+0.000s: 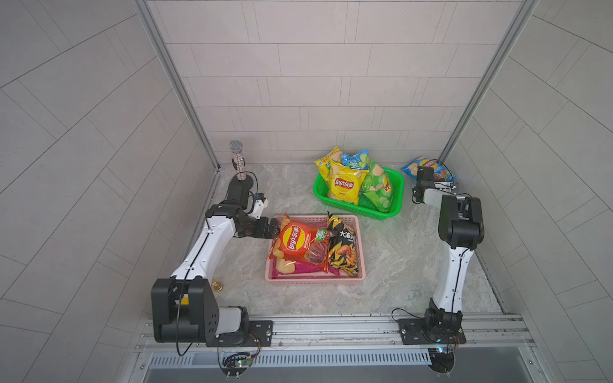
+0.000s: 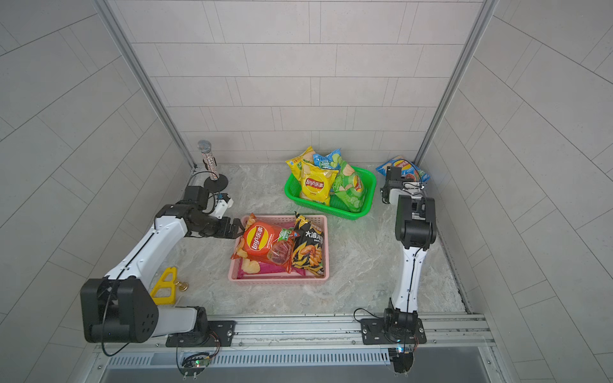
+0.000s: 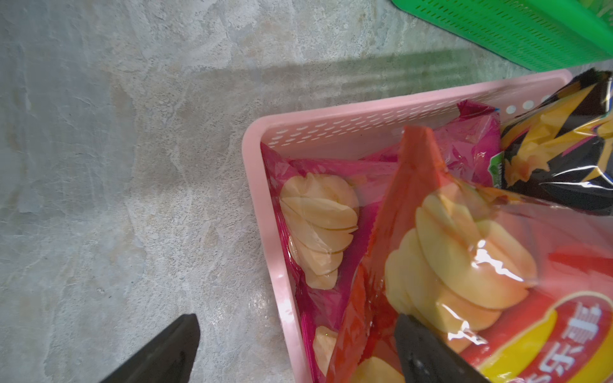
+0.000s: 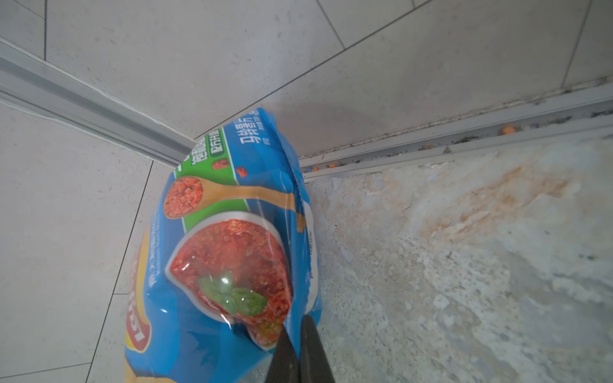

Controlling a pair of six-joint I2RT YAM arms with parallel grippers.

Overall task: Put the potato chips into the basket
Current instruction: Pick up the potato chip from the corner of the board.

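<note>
Chips point(image 4: 212, 265) seemingly pinched in right tool point(image 4: 297, 328).

Near basket point(image 1: 315, 282) before far basket point(image 1: 338, 201); lone bag point(image 1: 411, 166) right.

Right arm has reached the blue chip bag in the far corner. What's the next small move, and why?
Probably a short lift straight up. In the wrist view the right gripper is shut on the edge of the blue bag, which sits in the far corner, outside the green basket. Raising it first should free it for the carry.
</note>
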